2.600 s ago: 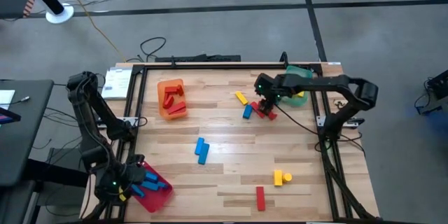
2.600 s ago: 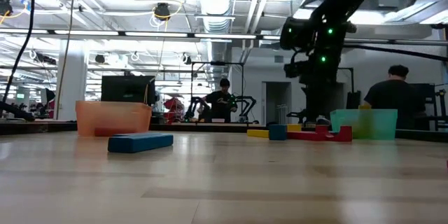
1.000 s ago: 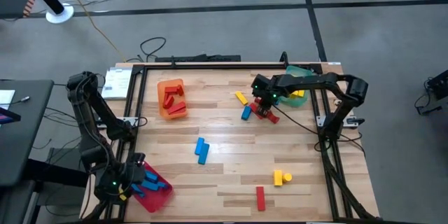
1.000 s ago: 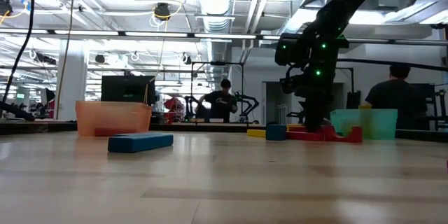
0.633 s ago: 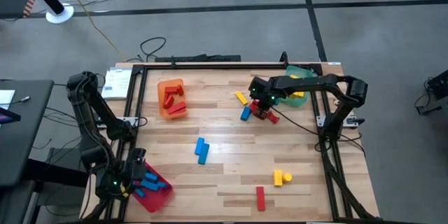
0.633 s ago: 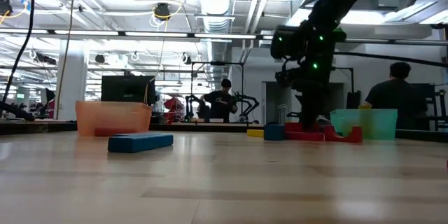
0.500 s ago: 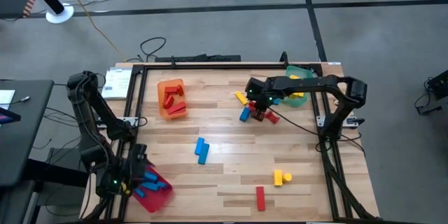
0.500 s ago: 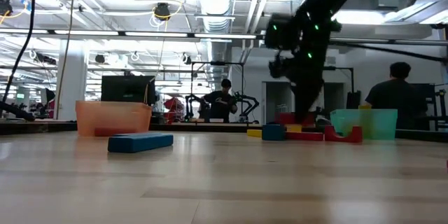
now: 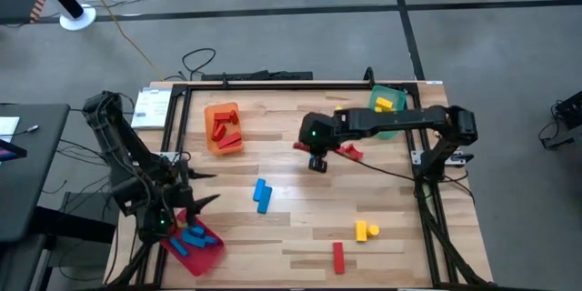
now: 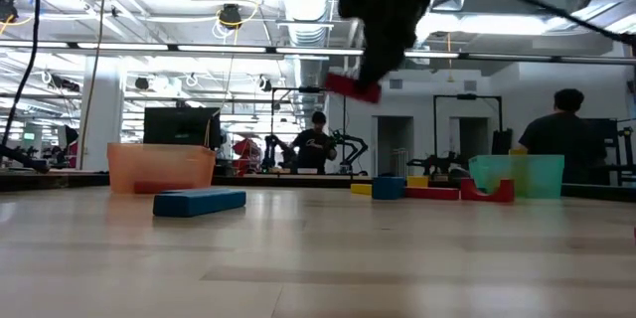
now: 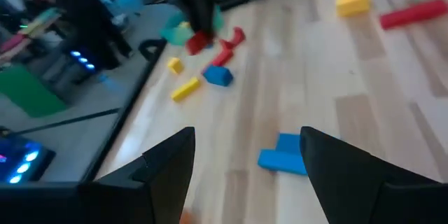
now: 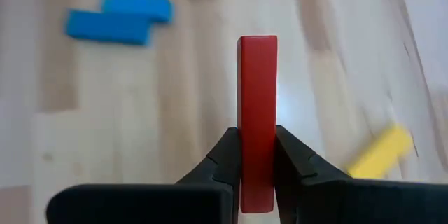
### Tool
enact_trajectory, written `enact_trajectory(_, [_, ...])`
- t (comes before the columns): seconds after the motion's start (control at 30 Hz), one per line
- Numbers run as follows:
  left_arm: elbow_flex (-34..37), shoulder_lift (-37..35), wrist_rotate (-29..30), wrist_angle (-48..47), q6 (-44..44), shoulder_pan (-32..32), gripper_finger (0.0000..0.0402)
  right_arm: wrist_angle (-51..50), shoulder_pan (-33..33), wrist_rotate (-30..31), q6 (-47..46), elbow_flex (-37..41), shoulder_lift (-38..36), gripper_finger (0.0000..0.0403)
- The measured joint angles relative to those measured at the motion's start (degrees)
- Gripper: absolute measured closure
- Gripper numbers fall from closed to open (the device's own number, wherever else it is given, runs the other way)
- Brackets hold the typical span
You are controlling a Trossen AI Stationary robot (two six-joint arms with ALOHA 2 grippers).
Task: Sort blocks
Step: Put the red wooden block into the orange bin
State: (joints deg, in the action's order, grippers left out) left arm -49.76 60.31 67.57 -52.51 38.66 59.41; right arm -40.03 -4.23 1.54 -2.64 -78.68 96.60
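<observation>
My right gripper (image 9: 307, 149) hangs high over the middle of the table, shut on a red block (image 12: 257, 77). In the low view the block (image 10: 351, 87) is far above the tabletop. Other blocks lie loose: a blue pair (image 9: 262, 195), a red cluster (image 9: 349, 152), a yellow one (image 9: 366, 230) and a red bar (image 9: 338, 256). My left gripper (image 9: 205, 188) stands open at the near left, beside the red tray (image 9: 211, 253), its fingers (image 11: 171, 161) around nothing. My right gripper pinches the red block's two long flat faces (image 12: 257, 136) between its two fingers (image 12: 225, 155), near one end. The fingers slant downward and lie across the bar, whose other end sticks out past them. The block is lifted clear, tilted in the low view.
An orange tray (image 9: 208, 112) with red blocks stands at the far left, a green tray (image 9: 375, 125) with yellow blocks at the far right, and the red tray at the near left holds blue blocks. A dark frame rims the table. Bare wood lies near the front centre.
My right gripper has taken a red block out of the far-right cluster, risen steeply with it and swung toward the table's left. My left gripper has lifted away from the red tray toward the table's middle and tipped up closer to level, staying open.
</observation>
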Motion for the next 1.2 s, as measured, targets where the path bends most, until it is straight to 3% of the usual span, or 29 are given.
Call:
enact_trajectory(0.2, [0.04,0.00,-0.26,10.53,-11.07,-2.51,0.0150,4.41,7.19,-0.17,1.69,-4.05,0.00,0.0341])
enact_trajectory(0.43, [1.26,0.00,-11.40,34.68,-34.75,-8.10,0.0150,6.26,13.07,-0.13,1.82,-7.39,0.00,0.0341])
enact_trajectory(0.53, [2.22,0.00,-14.21,39.78,-40.80,-11.34,0.0150,6.23,15.32,-0.13,1.78,-8.33,0.00,0.0341])
enact_trajectory(0.83, [2.43,0.00,-31.08,42.64,-45.94,-24.32,0.0150,6.67,20.37,5.09,1.58,-9.76,0.00,0.0341])
enact_trajectory(1.2, [10.43,0.02,-45.99,68.45,-55.92,-33.45,0.0150,9.06,22.74,10.62,1.92,-9.76,0.11,0.0341])
